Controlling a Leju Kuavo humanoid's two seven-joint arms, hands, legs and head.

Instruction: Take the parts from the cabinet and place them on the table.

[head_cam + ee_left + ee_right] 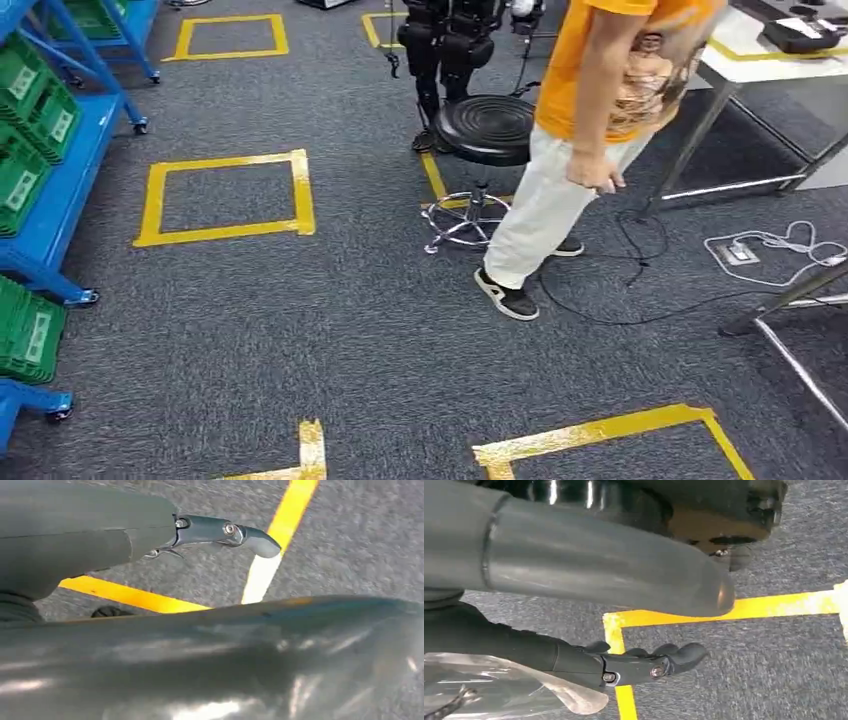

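Along the left edge of the head view, a blue metal cabinet (62,190) carries green plastic bins (35,110) above grey carpet marked with yellow tape squares (228,197). A person in an orange shirt (610,70) stands beside a black round stool (487,128). Right hand (574,655) fingers (664,661) grasp nothing. Whether the left hand (125,535) is clenched or released, I cannot tell.

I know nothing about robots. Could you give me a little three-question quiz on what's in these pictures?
1. True or false: the green bins sit on a blue rack.
2. What stands beside the person? A) black stool B) red chair C) ladder
3. What is the right hand holding?
Key: 1 true; 2 A; 3 nothing.
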